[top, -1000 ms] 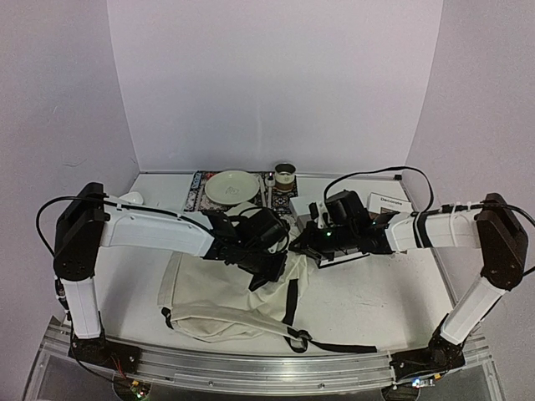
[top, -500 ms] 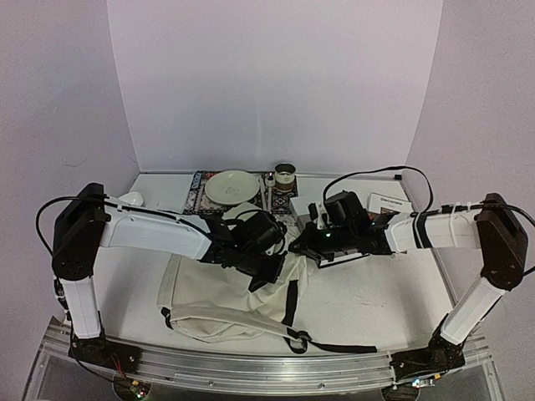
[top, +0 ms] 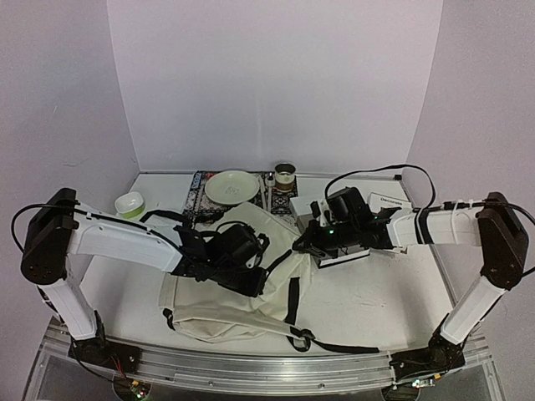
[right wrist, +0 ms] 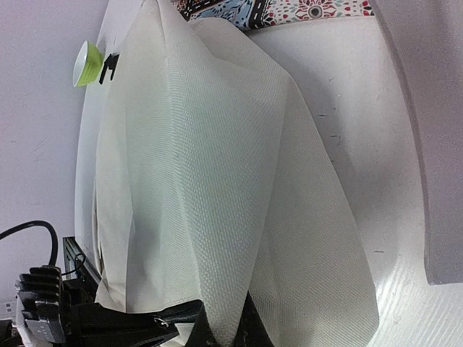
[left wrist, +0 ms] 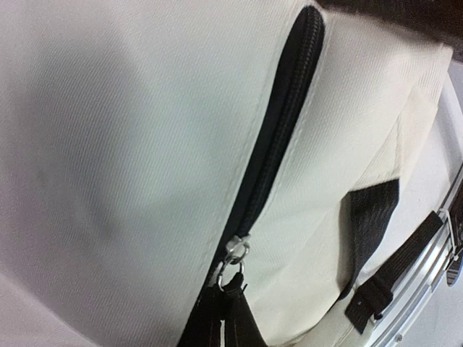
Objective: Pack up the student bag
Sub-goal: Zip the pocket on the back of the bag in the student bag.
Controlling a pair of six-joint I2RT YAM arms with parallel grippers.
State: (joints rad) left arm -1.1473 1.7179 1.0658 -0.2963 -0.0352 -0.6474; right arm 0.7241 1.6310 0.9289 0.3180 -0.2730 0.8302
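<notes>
The student bag [top: 221, 313], cream fabric with black straps, lies at the table's front centre, its upper part lifted between the two arms. My left gripper [top: 253, 277] is over the bag's middle. In the left wrist view it [left wrist: 223, 307] is shut on the black zip pull, which hangs from the silver slider [left wrist: 236, 248] of the black zip [left wrist: 278, 130]. My right gripper [top: 306, 244] holds up the bag's right upper edge. In the right wrist view its jaws [right wrist: 230, 329] are shut on a fold of the cream fabric [right wrist: 210, 159].
A green bowl [top: 129, 203] sits at the back left. A pale plate [top: 232, 185] on a patterned mat [top: 196, 194] and a small can [top: 286, 175] stand at the back. White boxes [top: 386, 202] lie at the right. A black strap [top: 334, 347] trails to the front rail.
My left gripper has shut on the zip pull and the left arm has swung left, drawing it along. The bag's top shows more. The right arm has barely moved.
</notes>
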